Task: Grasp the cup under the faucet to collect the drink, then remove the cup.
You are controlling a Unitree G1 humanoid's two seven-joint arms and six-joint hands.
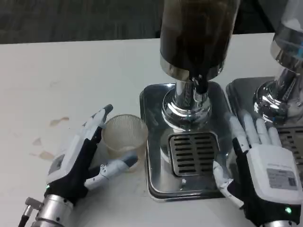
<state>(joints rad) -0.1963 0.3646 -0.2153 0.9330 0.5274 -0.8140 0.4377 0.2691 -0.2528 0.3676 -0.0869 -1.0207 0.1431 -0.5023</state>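
- Brownish stains point(53, 124) mark the white table point(71, 71) at about 9 o'clock from the cup.
- The left hand point(83, 153) hovers just above the table at roughly 7 o'clock in the view — its fingers are straight and open beside the clear plastic cup point(125, 135), one finger near the cup's far-left rim and the thumb by its near base, and the cup is not clasped between them.
- The cup stands upright on the table, just beside the left edge of the dispenser's chrome base point(158, 142), at about 9 o'clock from the drip grate point(193, 152) — it is not on the grate.
- The drink dispenser point(196, 35) rises at 12 o'clock, its dark tank above a chrome column, with the faucet point(200, 85) over the grate.
- The right hand point(258, 156) hovers at 4 o'clock over the right edge of the base, fingers straight and slightly spread, holding nothing.
- A second dispenser point(284, 71) stands at 2 o'clock.
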